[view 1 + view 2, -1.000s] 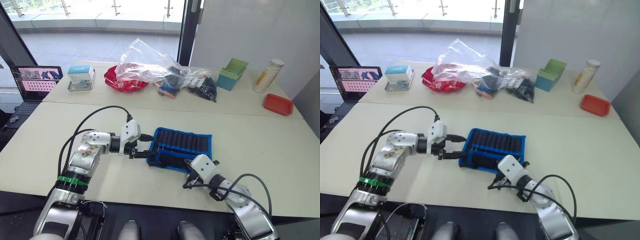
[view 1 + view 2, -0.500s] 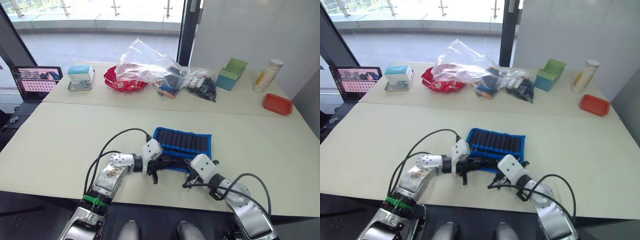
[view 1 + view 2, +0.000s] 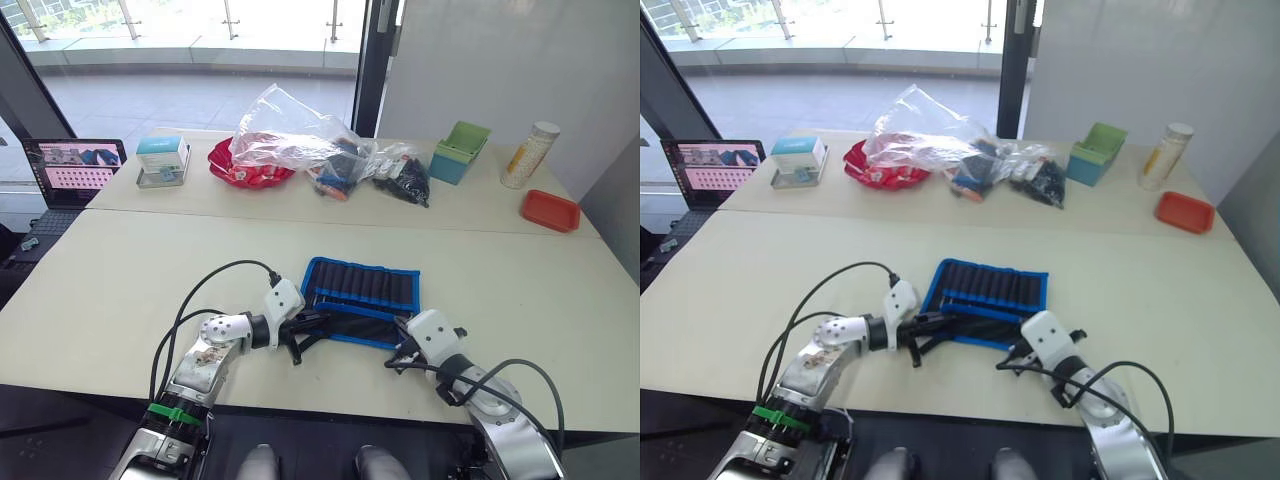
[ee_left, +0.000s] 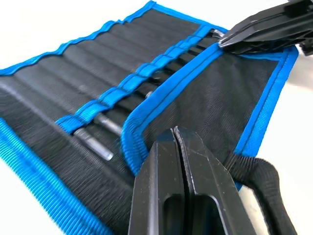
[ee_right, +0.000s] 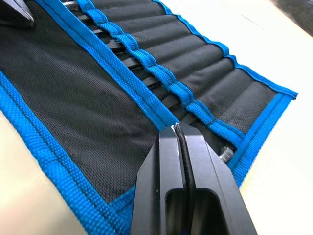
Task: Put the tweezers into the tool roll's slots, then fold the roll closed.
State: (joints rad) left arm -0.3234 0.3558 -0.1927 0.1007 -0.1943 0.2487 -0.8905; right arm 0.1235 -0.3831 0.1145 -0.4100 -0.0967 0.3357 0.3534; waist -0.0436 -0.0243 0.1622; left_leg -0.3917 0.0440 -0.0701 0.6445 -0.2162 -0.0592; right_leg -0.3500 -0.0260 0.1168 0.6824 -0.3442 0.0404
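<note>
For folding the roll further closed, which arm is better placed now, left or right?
Neither clearly; it probably takes both. The left pincer sits shut at the flap's left corner, beside the strap. The right pincer sits shut at the right corner of the roll.
</note>
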